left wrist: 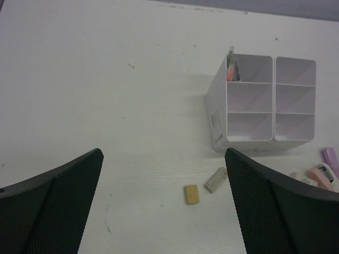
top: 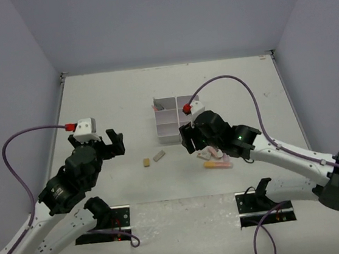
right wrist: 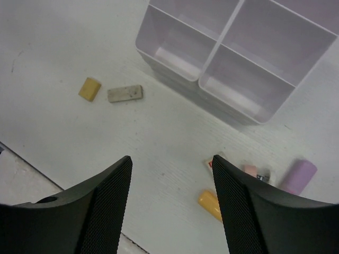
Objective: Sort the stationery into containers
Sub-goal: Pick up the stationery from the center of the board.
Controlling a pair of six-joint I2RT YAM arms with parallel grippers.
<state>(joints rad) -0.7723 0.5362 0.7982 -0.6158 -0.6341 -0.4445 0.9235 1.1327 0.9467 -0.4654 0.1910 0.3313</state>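
Where the white tabletop spreads out, we count one six-compartment organizer with pens upright in its far-left cell. Two erasers lie near it, a tan eraser and a grey eraser. One orange marker lies in a small heap. The left arm is bent, jaws wide and empty. The right arm leans over the heap, jaws parted, grasping nothing.

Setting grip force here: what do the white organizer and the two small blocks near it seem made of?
The organizer looks like thin rigid plastic, white, slightly glossy: smooth walls, crisp moulded dividers. The tan block seems a matte rubber eraser, its corners softly rounded. The greyish block is likely an eraser too, dull and smudged, but that is less certain.
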